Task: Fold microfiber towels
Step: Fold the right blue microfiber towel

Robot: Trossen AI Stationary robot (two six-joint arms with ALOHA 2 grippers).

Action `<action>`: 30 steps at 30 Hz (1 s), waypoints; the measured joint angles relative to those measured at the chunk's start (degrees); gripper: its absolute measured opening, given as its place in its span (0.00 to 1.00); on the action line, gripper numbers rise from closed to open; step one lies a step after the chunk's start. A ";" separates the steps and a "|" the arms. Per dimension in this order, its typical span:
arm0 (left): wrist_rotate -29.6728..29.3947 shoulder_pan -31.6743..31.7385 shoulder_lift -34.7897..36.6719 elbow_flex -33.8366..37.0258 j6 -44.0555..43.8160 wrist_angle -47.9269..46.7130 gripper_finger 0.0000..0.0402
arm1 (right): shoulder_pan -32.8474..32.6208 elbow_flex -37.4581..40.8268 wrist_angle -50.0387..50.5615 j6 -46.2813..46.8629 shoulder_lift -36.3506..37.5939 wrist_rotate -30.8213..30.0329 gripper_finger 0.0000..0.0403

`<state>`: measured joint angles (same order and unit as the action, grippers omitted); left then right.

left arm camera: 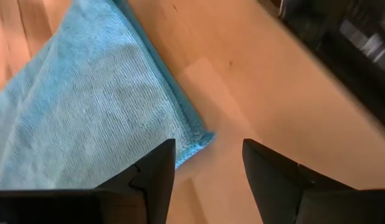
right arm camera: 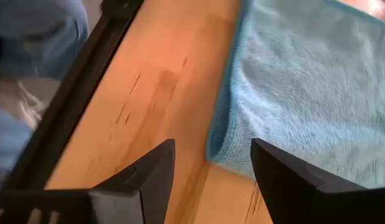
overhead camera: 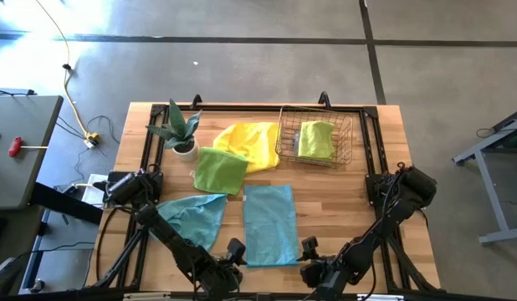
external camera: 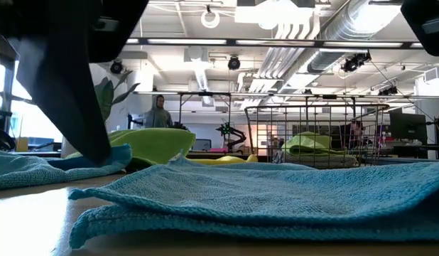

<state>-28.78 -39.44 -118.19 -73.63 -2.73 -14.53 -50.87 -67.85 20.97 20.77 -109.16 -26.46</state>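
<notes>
- At the near edge of the table, a folded teal towel is laid flat, with its long side running away from that edge.
- Just beside its near left corner, the left gripper is seen, and its fingers are spread apart with nothing between them; the towel corner lies just in front of one finger in the left wrist view.
- Just beside its near right corner, the right gripper is seen, and its fingers are also spread apart and empty; the folded edge of the towel is shown between them, a little further ahead, on the bare wood.
- Left of the folded towel, a second teal towel is lying crumpled, partly under the left arm.
- Behind these two, a lime towel is placed, and it overlaps the edge of a yellow towel spread at the far side.
- Next to the lime towel, on its left, a small plant in a white pot is standing.
- At the far right of the table, a wire basket is set, and another lime towel is resting inside it.
- Across the room behind the table, a person is visible in the low view.
</notes>
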 joint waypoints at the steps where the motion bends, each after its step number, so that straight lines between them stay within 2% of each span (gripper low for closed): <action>1: -0.82 0.00 -0.53 0.00 2.55 0.19 0.45 | -0.14 0.00 -0.06 -1.99 -0.31 0.00 0.51; 7: -6.11 -0.20 -2.91 0.00 15.28 3.79 0.46 | -1.00 0.00 -0.13 -12.37 -2.49 -0.27 0.51; 13: -7.96 0.41 -3.04 0.00 20.47 3.27 0.46 | -1.35 0.00 1.53 -19.10 -3.02 -6.89 0.51; 20: -4.84 2.08 -4.18 -0.28 22.64 3.30 0.46 | -0.13 0.09 2.76 -19.77 -4.74 -7.35 0.51; 30: -5.99 2.51 -4.66 -0.15 24.45 6.19 0.46 | 0.37 0.07 -0.74 -19.45 -6.74 -11.50 0.51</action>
<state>-34.77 -36.93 -122.85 -73.78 21.71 -8.34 -50.50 -67.79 20.23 1.32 -115.90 -37.96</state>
